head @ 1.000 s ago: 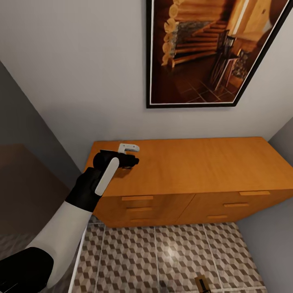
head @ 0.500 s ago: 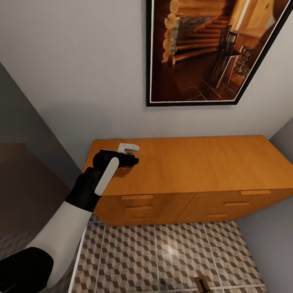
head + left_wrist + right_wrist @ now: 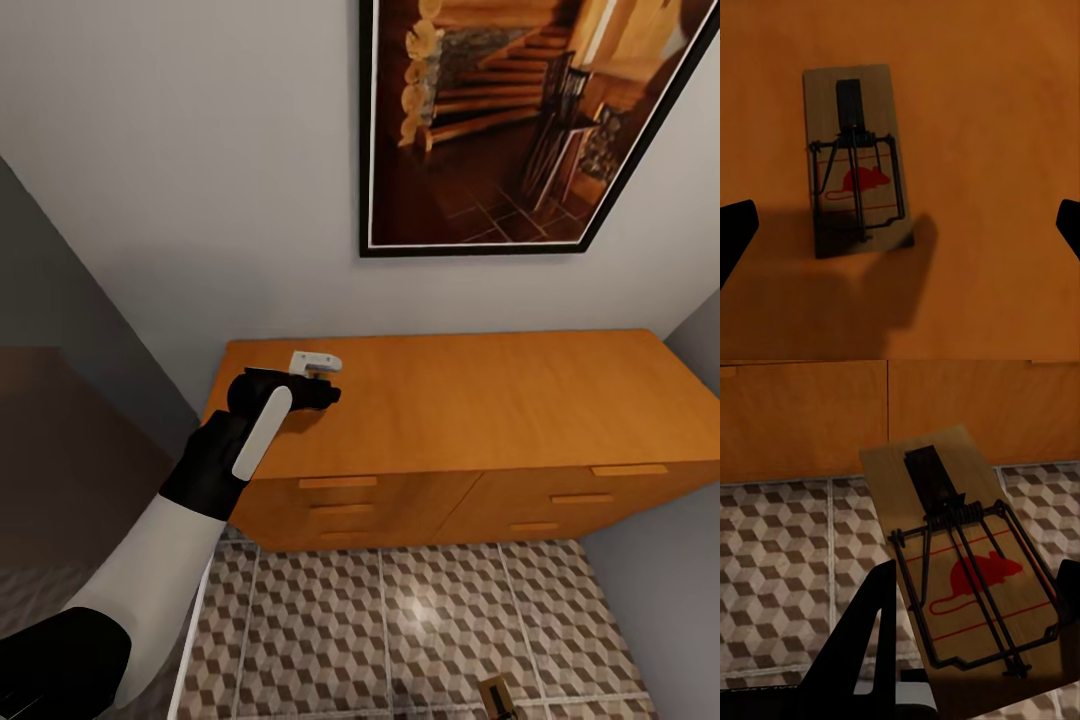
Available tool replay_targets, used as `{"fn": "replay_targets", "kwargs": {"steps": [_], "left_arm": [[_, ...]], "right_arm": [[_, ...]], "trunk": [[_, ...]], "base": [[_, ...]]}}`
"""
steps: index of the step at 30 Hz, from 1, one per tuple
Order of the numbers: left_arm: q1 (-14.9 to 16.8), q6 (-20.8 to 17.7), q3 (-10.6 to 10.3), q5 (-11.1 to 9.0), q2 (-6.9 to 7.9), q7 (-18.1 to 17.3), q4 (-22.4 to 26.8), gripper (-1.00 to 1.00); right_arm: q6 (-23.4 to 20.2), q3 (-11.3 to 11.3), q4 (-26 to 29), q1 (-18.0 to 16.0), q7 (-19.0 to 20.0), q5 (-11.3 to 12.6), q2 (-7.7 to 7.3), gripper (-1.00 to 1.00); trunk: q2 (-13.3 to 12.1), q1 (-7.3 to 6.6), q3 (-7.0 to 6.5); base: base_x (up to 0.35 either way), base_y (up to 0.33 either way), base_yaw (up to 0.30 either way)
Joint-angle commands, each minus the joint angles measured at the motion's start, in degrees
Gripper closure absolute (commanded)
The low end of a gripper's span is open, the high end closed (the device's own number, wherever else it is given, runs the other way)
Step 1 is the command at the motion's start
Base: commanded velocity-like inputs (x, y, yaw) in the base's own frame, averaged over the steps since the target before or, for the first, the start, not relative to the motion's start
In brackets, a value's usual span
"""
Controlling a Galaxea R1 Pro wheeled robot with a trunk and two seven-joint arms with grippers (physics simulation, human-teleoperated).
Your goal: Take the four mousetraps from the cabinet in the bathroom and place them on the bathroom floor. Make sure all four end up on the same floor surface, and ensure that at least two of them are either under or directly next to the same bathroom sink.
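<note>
On the orange-brown top of the cabinet [image 3: 470,400] lies a mousetrap [image 3: 855,161], flat, with a red mouse print and a dark wire bar. My left gripper [image 3: 900,229] hangs over it, open wide, its black fingertips [image 3: 736,229] far apart on either side and not touching it. The head view has that left gripper [image 3: 320,383] above the cabinet's left end, hiding the trap. My right gripper [image 3: 971,619] is shut on a second mousetrap [image 3: 960,547], held tilted above the bathroom floor [image 3: 787,547] in front of the drawers. A small brown mousetrap [image 3: 495,693] shows at the head view's lower edge.
A large framed picture [image 3: 500,120] hangs on the wall above the cabinet. Grey walls close in at the left [image 3: 60,330] and the right [image 3: 670,600]. The cabinet's drawer fronts [image 3: 400,510] face the cube-patterned tiles [image 3: 400,620].
The whole head view has shifted a little, so the camera moved. The left arm stays in the same place over the cabinet.
</note>
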State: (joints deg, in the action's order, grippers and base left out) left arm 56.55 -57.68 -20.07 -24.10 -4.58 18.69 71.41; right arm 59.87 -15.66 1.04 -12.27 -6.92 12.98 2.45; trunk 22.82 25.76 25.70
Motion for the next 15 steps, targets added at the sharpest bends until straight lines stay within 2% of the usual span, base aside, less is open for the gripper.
{"fn": "replay_targets", "kwargs": {"steps": [1,15], "left_arm": [[0.0,-0.1,-0.1,-0.6,0.01,0.6,0.0,-1.00],[0.0,-0.1,-0.1,-0.5,0.01,0.6,0.0,-1.00]], "right_arm": [[0.1,-0.5,0.0,0.0,-0.5,0.2,0.01,1.00],[0.1,-0.5,0.0,0.0,-0.5,0.2,0.10,1.00]], "trunk": [[0.1,0.03,0.13],[0.1,0.03,0.78]], "base": [[0.000,0.000,0.000],[0.000,0.000,0.000]]}}
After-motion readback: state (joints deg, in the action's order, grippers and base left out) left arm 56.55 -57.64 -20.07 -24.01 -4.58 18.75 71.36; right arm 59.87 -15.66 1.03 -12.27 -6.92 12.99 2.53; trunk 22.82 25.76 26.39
